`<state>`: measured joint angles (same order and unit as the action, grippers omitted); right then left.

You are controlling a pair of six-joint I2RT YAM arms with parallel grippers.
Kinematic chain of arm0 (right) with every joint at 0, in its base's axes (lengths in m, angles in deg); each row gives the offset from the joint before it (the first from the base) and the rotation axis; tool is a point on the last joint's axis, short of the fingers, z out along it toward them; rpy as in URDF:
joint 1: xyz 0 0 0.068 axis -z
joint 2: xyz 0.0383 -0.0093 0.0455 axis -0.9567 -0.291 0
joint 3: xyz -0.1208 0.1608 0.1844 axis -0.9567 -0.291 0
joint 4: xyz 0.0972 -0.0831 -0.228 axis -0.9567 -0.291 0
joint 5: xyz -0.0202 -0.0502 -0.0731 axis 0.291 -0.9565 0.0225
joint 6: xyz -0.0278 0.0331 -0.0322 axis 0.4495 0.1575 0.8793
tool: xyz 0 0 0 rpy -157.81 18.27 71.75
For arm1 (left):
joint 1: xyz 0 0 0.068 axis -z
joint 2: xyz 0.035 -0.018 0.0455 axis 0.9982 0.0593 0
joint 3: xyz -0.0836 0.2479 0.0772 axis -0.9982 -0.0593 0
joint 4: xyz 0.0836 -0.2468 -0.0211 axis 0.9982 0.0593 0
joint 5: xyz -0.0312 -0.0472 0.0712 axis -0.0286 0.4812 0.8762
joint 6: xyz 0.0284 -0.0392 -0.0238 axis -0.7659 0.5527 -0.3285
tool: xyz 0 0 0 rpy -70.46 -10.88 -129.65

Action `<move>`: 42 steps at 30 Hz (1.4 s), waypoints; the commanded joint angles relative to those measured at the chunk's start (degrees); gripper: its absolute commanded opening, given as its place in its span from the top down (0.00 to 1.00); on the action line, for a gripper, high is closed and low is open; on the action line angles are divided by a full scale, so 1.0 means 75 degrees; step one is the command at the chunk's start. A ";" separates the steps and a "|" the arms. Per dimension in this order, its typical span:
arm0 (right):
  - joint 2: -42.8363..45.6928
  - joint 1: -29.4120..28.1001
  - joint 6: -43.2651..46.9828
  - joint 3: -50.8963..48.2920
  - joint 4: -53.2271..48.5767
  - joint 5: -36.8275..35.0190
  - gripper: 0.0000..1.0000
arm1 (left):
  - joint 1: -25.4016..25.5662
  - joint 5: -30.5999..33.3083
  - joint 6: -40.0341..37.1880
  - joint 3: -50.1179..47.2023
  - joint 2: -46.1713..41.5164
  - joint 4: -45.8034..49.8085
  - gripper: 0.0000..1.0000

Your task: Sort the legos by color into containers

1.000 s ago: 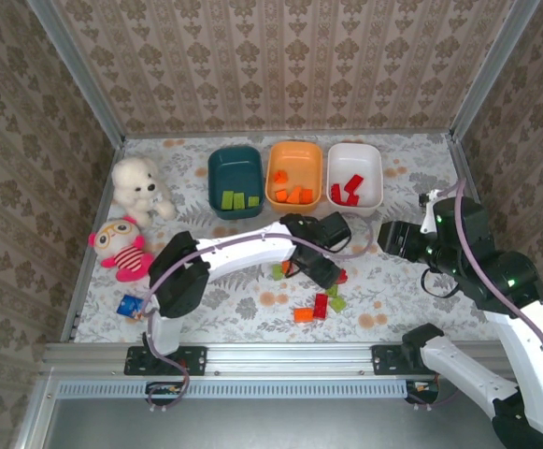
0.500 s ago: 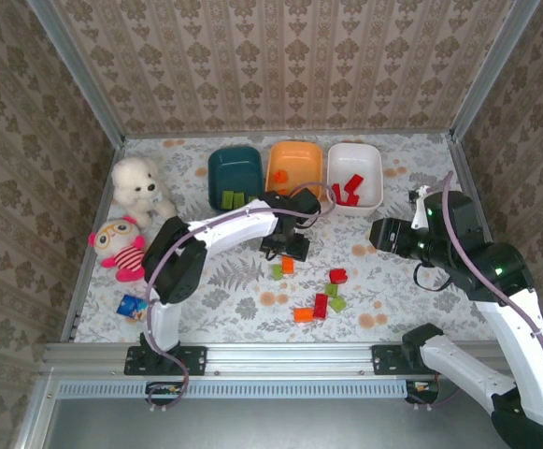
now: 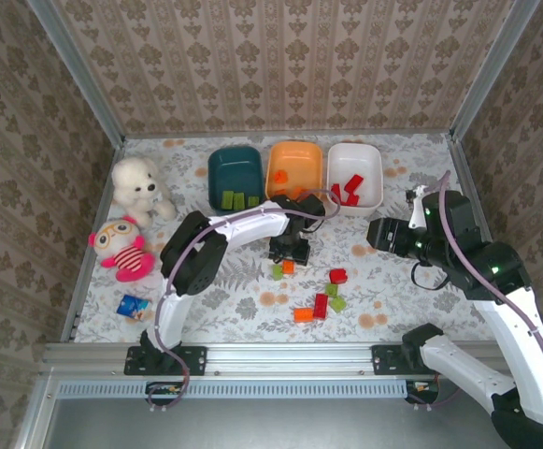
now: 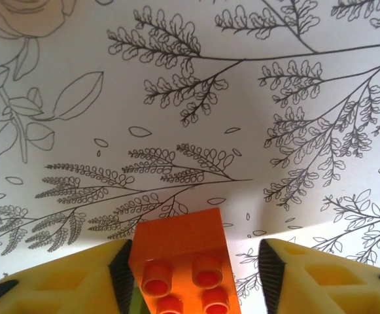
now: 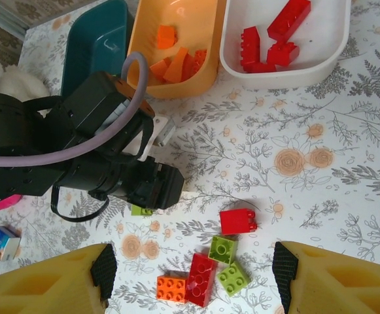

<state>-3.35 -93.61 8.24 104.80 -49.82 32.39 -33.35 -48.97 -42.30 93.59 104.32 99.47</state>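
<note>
open: table right of white tub | obstacle: left arm (crossing centre)

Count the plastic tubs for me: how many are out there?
3, side by side at the back: a dark teal tub on the left, an orange tub in the middle, a white tub on the right. None seems hidden.

We find the top view bright and even, lit from overhead, with only soft, short shadows on the table. The white tub comes close to washing out. In the left wrist view the printed cloth is sharp, while the fingers of the left gripper blur at the bottom edge and cast a faint shadow. The fingers of the right gripper are slightly soft too.
</note>
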 commanded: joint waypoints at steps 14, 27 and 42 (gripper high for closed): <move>-0.0201 -0.0035 0.0096 0.0138 0.0229 0.0176 0.32 | -0.0006 0.0562 -0.0340 0.0846 -0.0199 0.0356 0.69; -0.1004 -0.0016 -0.0177 0.0475 0.1227 0.0321 0.32 | -0.1385 0.0072 -0.1105 0.4100 0.0294 -0.0598 0.68; -0.1869 0.0146 -0.0424 0.0803 0.1732 0.0782 0.32 | -0.2471 -0.0395 -0.1119 0.6295 0.3177 -0.2411 0.65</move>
<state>-17.60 -93.05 5.48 109.26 -37.43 36.76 -51.07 -50.37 -50.52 138.39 127.47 83.86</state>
